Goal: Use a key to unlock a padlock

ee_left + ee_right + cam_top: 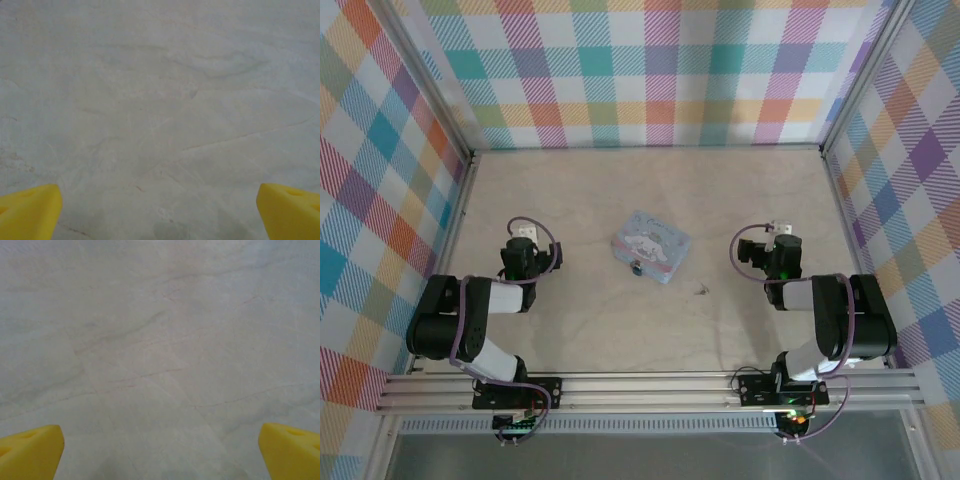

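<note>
A tiny dark bluish padlock (636, 267) hangs at the front edge of a pale blue cartoon-printed tin (653, 246) in the middle of the table. The key (701, 290), a thin greyish speck, lies on the tabletop just right of and nearer than the tin. My left gripper (524, 234) rests folded at the left, well away from both. My right gripper (781, 232) rests folded at the right. In each wrist view the yellow fingertips (30, 212) (31, 450) stand wide apart over bare tabletop, nothing between them.
Checked fabric walls (650, 70) on a metal frame close off the back and both sides. An aluminium rail (650, 388) carrying the arm bases runs along the near edge. Pale marbled tabletop (620, 330) lies between the arms and around the tin.
</note>
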`<state>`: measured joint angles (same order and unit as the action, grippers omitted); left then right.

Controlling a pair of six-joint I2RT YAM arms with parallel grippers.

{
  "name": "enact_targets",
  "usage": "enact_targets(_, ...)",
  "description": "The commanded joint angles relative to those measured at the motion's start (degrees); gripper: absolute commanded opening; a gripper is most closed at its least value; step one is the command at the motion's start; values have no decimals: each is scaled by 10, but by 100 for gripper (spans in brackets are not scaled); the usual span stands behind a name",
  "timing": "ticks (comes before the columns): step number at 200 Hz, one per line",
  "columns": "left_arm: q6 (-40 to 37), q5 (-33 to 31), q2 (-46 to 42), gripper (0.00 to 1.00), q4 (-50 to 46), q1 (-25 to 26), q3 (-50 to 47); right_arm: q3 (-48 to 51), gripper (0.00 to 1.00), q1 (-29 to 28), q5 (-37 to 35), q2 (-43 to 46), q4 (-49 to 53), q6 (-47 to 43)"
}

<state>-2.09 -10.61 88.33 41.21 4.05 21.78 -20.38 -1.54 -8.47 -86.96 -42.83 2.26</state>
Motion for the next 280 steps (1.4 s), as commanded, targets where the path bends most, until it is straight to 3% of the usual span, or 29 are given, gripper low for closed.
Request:
enact_targets(1, 16, -18, 12, 100, 61, 12, 17, -20, 100, -6, 3, -9, -70, -4)
enact_targets(168, 16, -16, 9, 100, 65, 13, 15, -22, 100, -7, -6, -1, -62, 0)
enact_targets(186, 13, -8, -23, 100, -50, 13, 61, -26, 100, -11, 1, 37, -26, -10)
enact_targets(199, 16, -21, -38, 100, -135, 12, 107, -46, 100, -12, -18, 79, 59, 5)
enact_targets(225, 25, -36, -65, 100, -191, 12, 140, -74, 100, -11, -13, 155, 172, 41)
enact_targets(246, 91, -21, -91, 100, -264, 12, 187, -97, 100, -11, 6, 226, 253, 104)
enact_targets(260, 136, 38, -89, 100, -330, 11, 237, -119, 100, -11, 37, 271, 320, 168)
enact_targets(280, 186, 149, -58, 100, -412, 12, 310, -143, 100, -4, 74, 315, 428, 327)
